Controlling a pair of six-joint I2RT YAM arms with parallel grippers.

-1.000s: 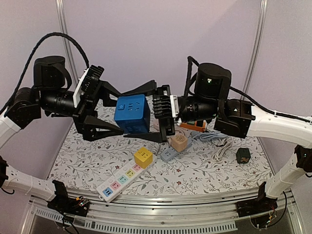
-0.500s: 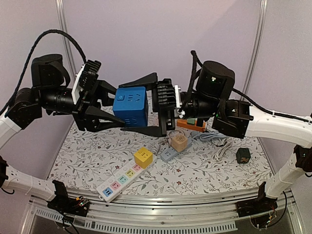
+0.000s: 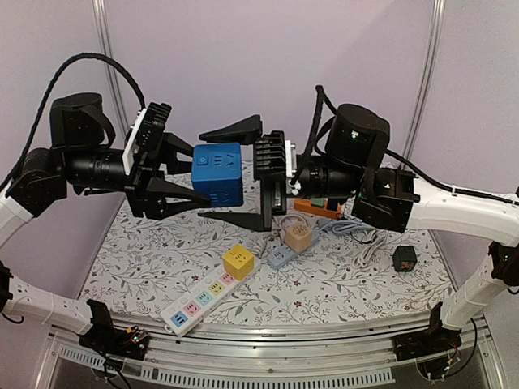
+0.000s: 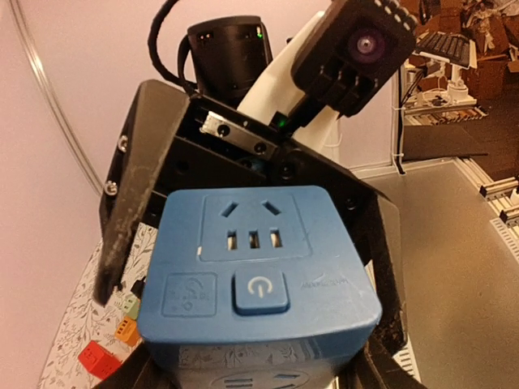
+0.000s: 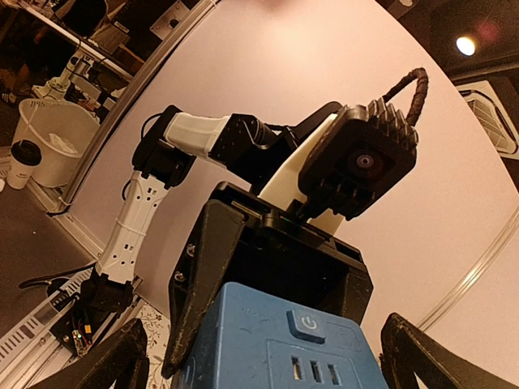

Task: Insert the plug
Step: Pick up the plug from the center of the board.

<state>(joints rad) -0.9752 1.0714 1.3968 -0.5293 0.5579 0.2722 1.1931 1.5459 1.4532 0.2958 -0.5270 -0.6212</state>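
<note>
- The blue socket cube point(image 4: 259, 267) hangs in mid-air, well above the surface point(image 3: 146, 259), clamped in the left hand point(image 3: 198, 173).
- The right hand point(image 5: 272, 361) has its 2 fingers point(image 3: 235, 130) wide apart, 1 above and 1 below the cube, not gripping it.
- Risk: with only 1 grip, a brush from those fingers could twist it loose or drop it.
- Its pins are hidden; a tilted cube would miss the power strip's point(image 3: 199, 304) slots.

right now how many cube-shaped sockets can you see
4: blue cube up in the air, yellow cube at the white strip's end, tan cube mid-table, dark cube at right. More may be hidden.
</note>
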